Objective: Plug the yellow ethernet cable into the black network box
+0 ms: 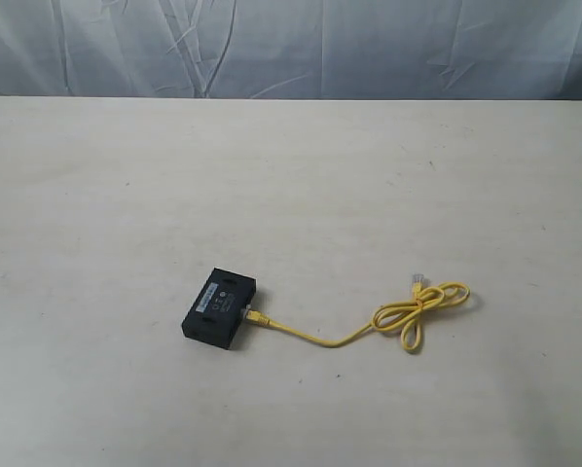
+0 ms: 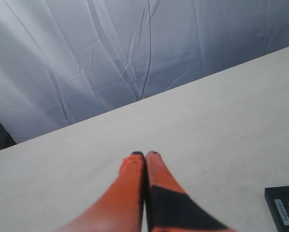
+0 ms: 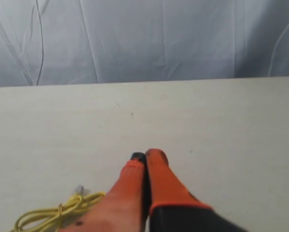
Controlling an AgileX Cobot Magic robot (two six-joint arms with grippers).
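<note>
- The yellow ethernet cable (image 1: 418, 305) lies on the table (image 1: 126, 195), one plug against the side of the black network box (image 1: 219, 307) and seemingly seated; the knotted loop lies well apart.
- Left gripper (image 2: 145, 154) and right gripper (image 3: 147, 155): jaws together, empty.
- Insertion looks done — next, only a seating check.

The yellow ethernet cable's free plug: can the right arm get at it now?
Probably yes. The free plug lies on the table close by the right gripper, nothing between; its jaws are shut and must open first.
</note>
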